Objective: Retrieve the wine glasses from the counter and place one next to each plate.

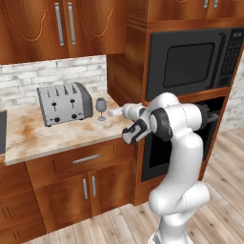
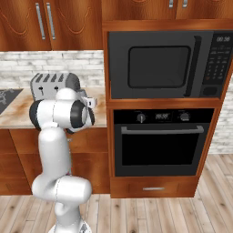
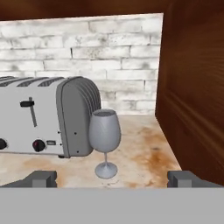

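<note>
A smoky-grey wine glass [image 1: 101, 108] stands upright on the beige marbled counter [image 1: 47, 138], just right of the toaster. In the hand view the wine glass [image 3: 104, 135] is centred a short way ahead of my gripper [image 3: 112, 178], whose fingertips [image 3: 41, 178] stand wide apart on either side of it without touching it. In the left base view my gripper [image 1: 113, 113] hovers low over the counter, right of the glass, open and empty. In the right base view the arm covers the glass. The plates are out of view.
A silver toaster [image 1: 64, 103] sits close to the glass's left. A wooden cabinet wall [image 3: 192, 87] rises close on its right, housing the microwave [image 2: 164, 63] and oven [image 2: 159, 141]. A white brick backsplash [image 3: 87, 52] runs behind. Upper cabinets [image 1: 62, 26] hang overhead.
</note>
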You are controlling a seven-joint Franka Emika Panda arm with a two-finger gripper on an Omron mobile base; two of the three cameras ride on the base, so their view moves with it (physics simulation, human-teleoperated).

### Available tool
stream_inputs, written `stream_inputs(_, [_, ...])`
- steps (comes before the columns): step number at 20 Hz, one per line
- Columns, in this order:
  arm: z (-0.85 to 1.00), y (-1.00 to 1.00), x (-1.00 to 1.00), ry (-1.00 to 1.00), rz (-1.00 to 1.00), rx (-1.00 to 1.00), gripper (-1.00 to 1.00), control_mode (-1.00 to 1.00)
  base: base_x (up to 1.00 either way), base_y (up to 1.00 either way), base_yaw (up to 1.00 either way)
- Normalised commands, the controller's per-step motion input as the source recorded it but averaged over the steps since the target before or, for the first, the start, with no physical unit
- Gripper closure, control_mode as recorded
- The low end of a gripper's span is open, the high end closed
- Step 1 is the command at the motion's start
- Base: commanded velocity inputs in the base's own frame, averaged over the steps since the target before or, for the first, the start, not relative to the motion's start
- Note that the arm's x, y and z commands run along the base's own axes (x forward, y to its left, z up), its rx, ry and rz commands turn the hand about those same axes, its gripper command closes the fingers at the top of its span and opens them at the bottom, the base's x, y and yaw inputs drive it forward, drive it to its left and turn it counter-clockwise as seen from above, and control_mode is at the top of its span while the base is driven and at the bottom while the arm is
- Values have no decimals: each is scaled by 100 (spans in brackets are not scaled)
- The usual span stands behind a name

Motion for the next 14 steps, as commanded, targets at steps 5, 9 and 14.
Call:
stream_inputs(5, [-14, 13, 29, 0, -2, 0, -100, -100, 0, 0, 0])
stream_inputs(9, [-15, 18, 20, 0, -1, 0, -100, -100, 0, 0, 0])
stream_inputs(14, [-12, 16, 18, 0, -1, 0, -100, -100, 0, 0, 0])
